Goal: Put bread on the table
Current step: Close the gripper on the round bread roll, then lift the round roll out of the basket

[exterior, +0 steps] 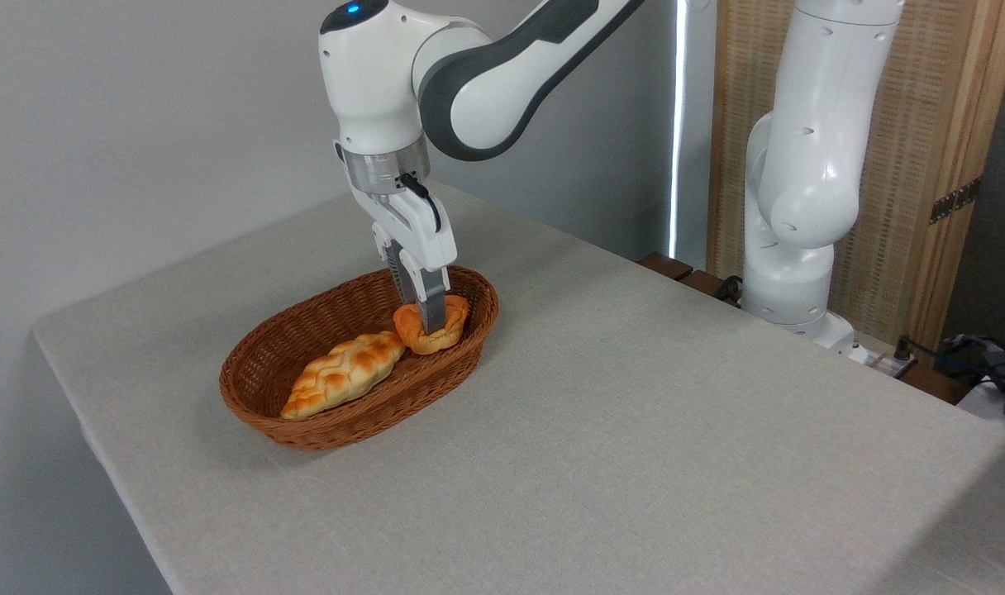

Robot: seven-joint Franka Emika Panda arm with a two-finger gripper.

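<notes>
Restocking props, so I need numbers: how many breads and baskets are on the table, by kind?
Round orange bun: 1
Braided loaf: 1
Wicker basket: 1
Total: 3

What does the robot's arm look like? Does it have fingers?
The glossy white robot arm has dark grey bands at its joints, a blue light on top, and a silver ring at the wrist. A black cable runs down its white gripper, which ends in two slim grey fingers.
</notes>
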